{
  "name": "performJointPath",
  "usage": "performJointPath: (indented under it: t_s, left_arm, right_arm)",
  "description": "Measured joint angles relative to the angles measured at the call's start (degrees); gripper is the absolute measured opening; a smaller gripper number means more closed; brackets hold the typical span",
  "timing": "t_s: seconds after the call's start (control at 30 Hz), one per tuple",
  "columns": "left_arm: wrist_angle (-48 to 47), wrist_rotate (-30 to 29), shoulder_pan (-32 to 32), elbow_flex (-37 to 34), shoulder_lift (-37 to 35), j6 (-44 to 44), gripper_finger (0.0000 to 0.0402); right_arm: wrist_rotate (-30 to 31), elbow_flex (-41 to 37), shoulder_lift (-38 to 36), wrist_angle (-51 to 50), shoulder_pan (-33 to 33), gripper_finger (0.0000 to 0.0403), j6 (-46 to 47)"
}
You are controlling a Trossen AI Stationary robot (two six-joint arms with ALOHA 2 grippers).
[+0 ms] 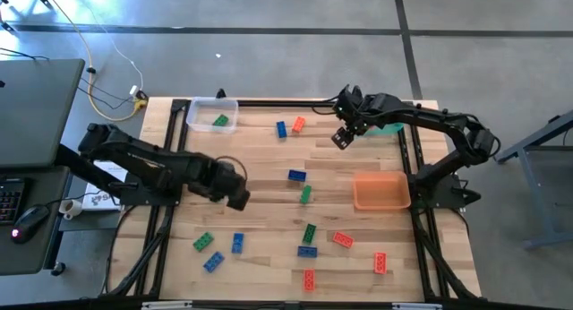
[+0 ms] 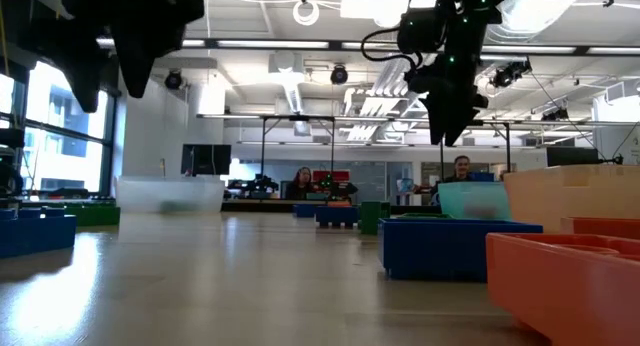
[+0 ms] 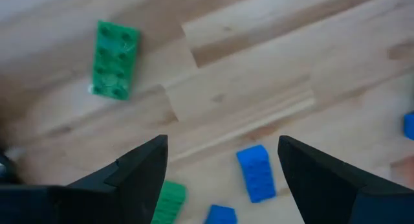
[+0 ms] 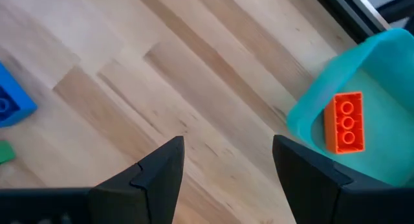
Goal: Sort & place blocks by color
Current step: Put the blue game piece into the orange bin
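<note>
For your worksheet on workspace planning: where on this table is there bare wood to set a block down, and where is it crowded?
Bare wood lies between the clear tray and the left gripper, and between the orange tray and the right gripper. The table's near edge is crowded with red, green and blue blocks.

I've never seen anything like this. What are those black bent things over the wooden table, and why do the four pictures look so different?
They are two robot arms, each ending in two-finger jaws. One picture looks straight down, one looks level across the tabletop, and two come from cameras on the wrists.

The left gripper hangs open over the table's middle left, holding nothing. The right gripper hangs open at the far right, also holding nothing.

Scattered on the table are small studded blocks in red, green and blue. There are three trays: a clear tray holding a green block, an orange tray, and a teal tray holding a red block.
</note>
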Motion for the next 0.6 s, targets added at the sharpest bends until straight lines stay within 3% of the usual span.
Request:
performJointPath:
  t_s: [0.3, 0.6]
  left_arm:
    - [4.4, -4.8, -10.4, 0.0, 1.4, -19.0, 0.028]
    - [10.6, -4.8, -17.7, 0.0, 8.1, -27.7, 0.028]
  right_arm:
    - [0.2, 0.0, 0.0, 1.5, 3.1, 0.0224, 0.0]
    - [0.4, 0.0, 0.0, 2.1, 5.9, 0.0224, 0.5]
